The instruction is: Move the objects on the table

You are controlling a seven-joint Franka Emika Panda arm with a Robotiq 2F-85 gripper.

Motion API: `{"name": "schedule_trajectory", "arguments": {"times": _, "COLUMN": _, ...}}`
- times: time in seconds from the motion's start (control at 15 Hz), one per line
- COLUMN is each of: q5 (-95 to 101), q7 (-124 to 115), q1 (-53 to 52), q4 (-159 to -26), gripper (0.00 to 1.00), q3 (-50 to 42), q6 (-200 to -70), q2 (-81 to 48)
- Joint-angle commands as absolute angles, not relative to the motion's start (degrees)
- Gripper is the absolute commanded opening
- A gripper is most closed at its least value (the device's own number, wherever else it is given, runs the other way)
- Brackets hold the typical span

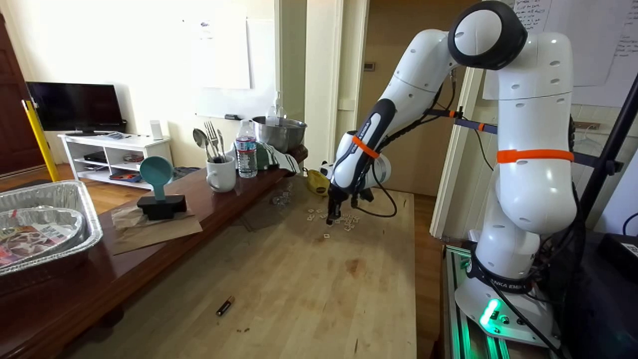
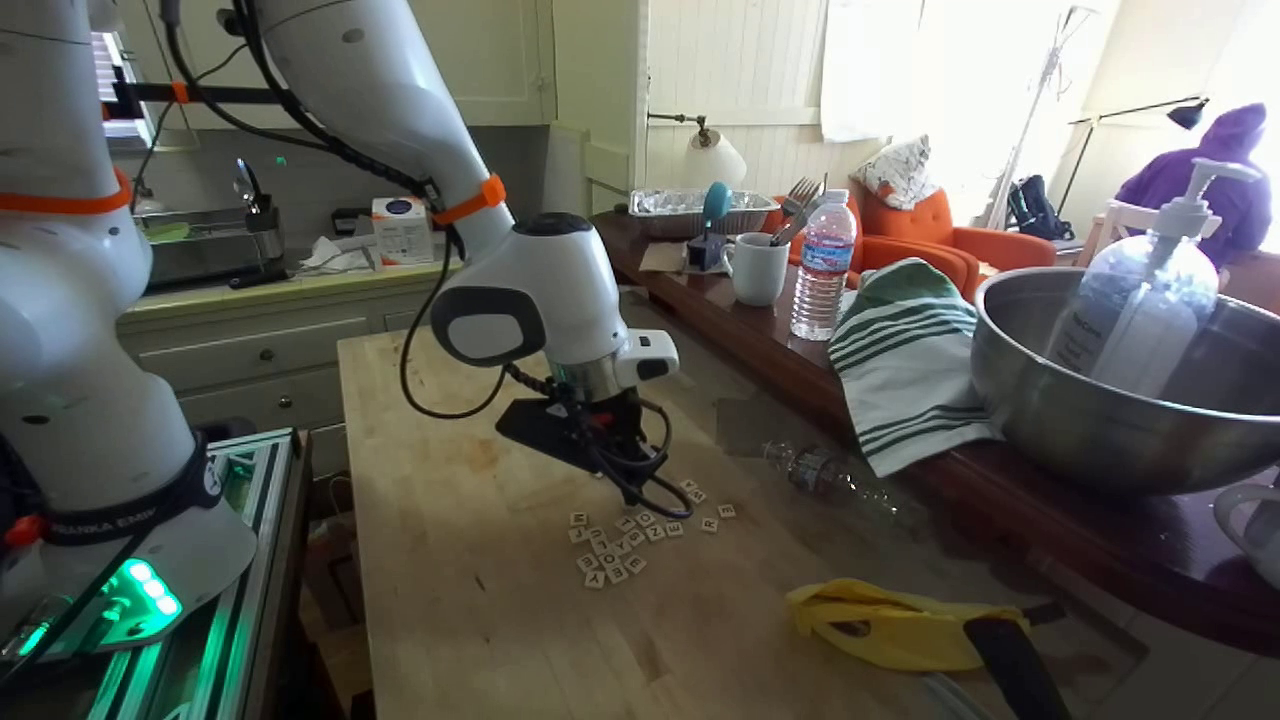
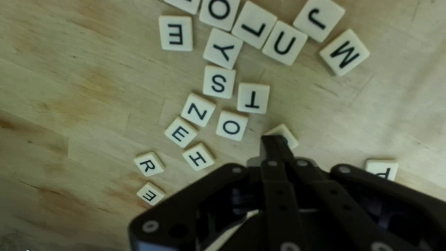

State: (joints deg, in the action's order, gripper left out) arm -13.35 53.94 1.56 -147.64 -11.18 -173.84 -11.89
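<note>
Several white letter tiles lie scattered on the wood-plank table [image 1: 299, 279], such as the S tile [image 3: 219, 82], the T tile [image 3: 253, 98] and the H tile [image 3: 198, 157]. My gripper [image 3: 277, 137] points down over them, its fingers together and nothing visible between them. The fingertips partly cover one tile [image 3: 290, 136]; whether they touch it I cannot tell. A P tile [image 3: 382, 168] is cut off by the gripper's right side. In an exterior view a battery [image 1: 225, 306] lies at the near end of the table. Both exterior views show a yellow pouch [image 2: 890, 625].
A clear plastic bottle [image 2: 820, 472] lies on its side by the raised dark wooden ledge [image 1: 214, 212]. On that ledge stand a mug of cutlery [image 1: 222, 175], a water bottle [image 1: 246, 149], a steel bowl [image 2: 1120, 400] and a striped towel [image 2: 910, 360].
</note>
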Motion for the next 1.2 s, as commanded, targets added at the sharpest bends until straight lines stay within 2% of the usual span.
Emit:
{"name": "schedule_trajectory", "arguments": {"times": 0.0, "q5": -13.9, "q7": 50.8, "q1": 0.3, "q4": -147.2, "gripper": 0.00, "q3": -11.4, "q6": -172.3, "q2": -13.5}}
{"name": "schedule_trajectory", "arguments": {"times": 0.67, "q5": -13.1, "q7": 32.9, "q1": -4.8, "q4": -147.3, "gripper": 0.00, "q3": -14.6, "q6": -168.3, "q2": -12.8}}
{"name": "schedule_trajectory", "arguments": {"times": 0.73, "q5": -7.9, "q7": 27.2, "q1": 0.1, "q4": -147.4, "gripper": 0.00, "q3": -10.4, "q6": -168.1, "q2": -12.4}}
{"name": "schedule_trajectory", "arguments": {"times": 1.13, "q5": -4.3, "q7": 14.8, "q1": 2.6, "q4": -146.9, "gripper": 0.00, "q3": -7.0, "q6": -165.2, "q2": -11.5}}
